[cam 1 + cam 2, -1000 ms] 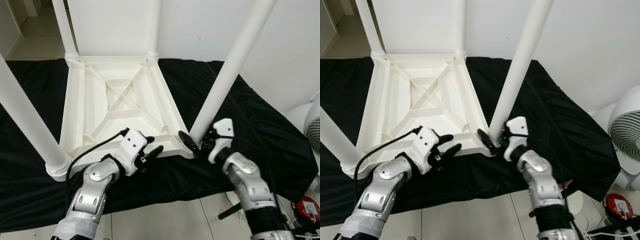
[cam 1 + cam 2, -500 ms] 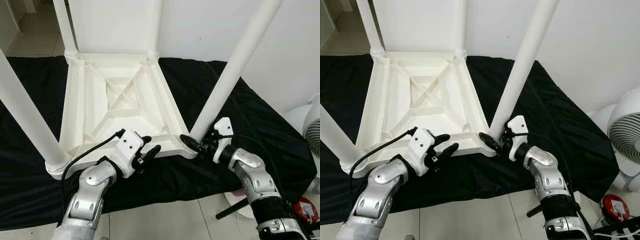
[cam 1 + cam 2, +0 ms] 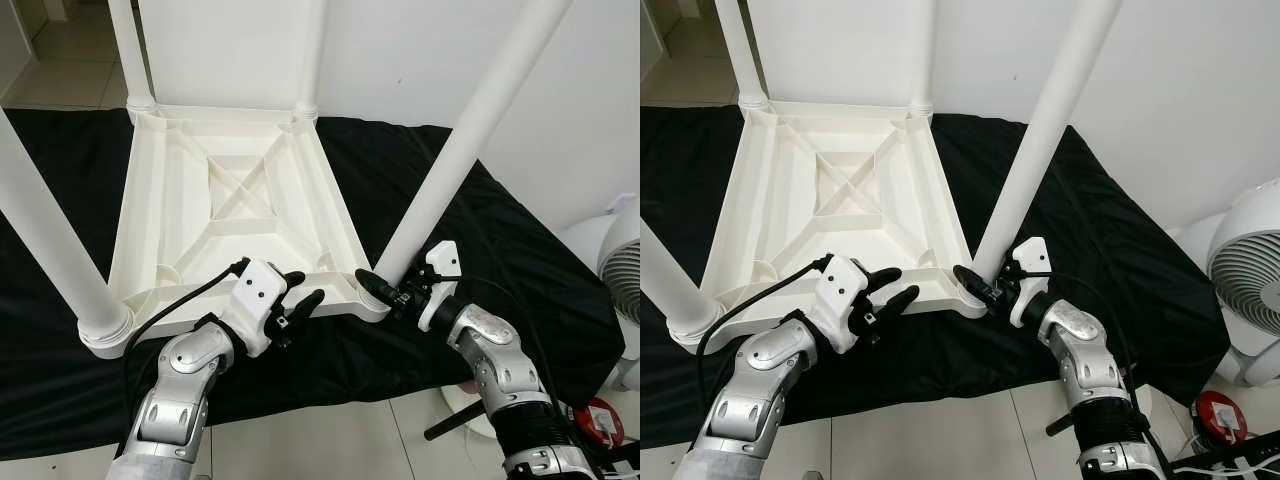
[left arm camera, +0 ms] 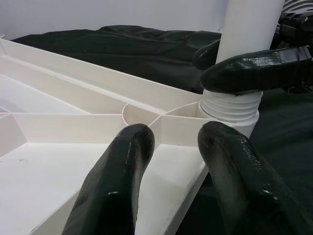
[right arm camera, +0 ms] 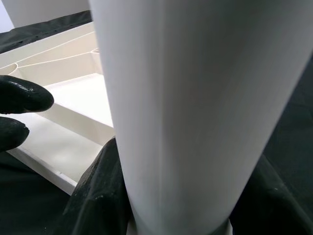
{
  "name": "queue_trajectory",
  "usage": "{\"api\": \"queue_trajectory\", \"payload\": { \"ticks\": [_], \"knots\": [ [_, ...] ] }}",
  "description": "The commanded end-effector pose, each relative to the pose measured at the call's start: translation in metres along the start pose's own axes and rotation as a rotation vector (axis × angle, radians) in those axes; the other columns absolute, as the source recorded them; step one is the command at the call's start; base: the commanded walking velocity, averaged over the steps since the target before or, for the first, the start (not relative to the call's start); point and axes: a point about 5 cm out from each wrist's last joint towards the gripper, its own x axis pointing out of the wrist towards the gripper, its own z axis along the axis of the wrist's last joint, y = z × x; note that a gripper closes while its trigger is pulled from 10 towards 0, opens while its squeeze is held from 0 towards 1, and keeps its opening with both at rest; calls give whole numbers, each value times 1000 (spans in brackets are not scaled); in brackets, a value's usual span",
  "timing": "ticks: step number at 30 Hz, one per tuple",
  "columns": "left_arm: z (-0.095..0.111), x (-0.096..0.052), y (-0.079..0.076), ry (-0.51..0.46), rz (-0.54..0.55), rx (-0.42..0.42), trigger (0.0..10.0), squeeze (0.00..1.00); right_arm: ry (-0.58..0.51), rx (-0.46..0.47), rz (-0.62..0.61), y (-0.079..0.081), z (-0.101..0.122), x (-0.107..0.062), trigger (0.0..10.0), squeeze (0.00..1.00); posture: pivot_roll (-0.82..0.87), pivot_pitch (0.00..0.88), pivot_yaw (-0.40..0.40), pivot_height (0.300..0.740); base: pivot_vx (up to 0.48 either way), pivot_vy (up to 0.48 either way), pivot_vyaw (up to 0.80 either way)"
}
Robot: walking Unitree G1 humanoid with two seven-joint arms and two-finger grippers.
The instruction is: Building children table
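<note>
Left eye view: an upturned white table [image 3: 240,215] lies on a black cloth [image 3: 520,270], four legs [image 3: 470,150] standing up. The right gripper [image 3: 385,291] clasps the near-right leg's base; the left gripper [image 3: 300,300], fingers apart, straddles the table's near rim.

A low surface draped in a black cloth [image 3: 470,215] carries a white plastic children's table [image 3: 235,215] lying upside down, its ribbed underside facing up and its round white legs [image 3: 465,140] rising from the corners. The cloth's front edge hangs over pale floor tiles [image 3: 330,440].
</note>
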Motion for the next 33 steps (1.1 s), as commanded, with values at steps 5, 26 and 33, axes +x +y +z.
{"api": "queue_trajectory", "payload": {
  "ticks": [5, 26, 33],
  "knots": [
    [1, 4, -2, -10, 100, 9, 10000, 0, 15, 26, -171, 3, -11, 0, 10000, 0, 93, 73, -133, 740, 0, 0, 0],
    [6, 11, 17, -47, 85, 61, 10000, 0, -51, 121, -729, 36, -5, 18, 10000, 0, 41, 63, -83, 740, 0, 0, 0],
    [7, 13, 21, -67, 98, 53, 10000, 0, -71, 109, -639, 32, -2, 17, 10000, 1000, 44, 51, -93, 740, 0, 0, 0]
  ]
}}
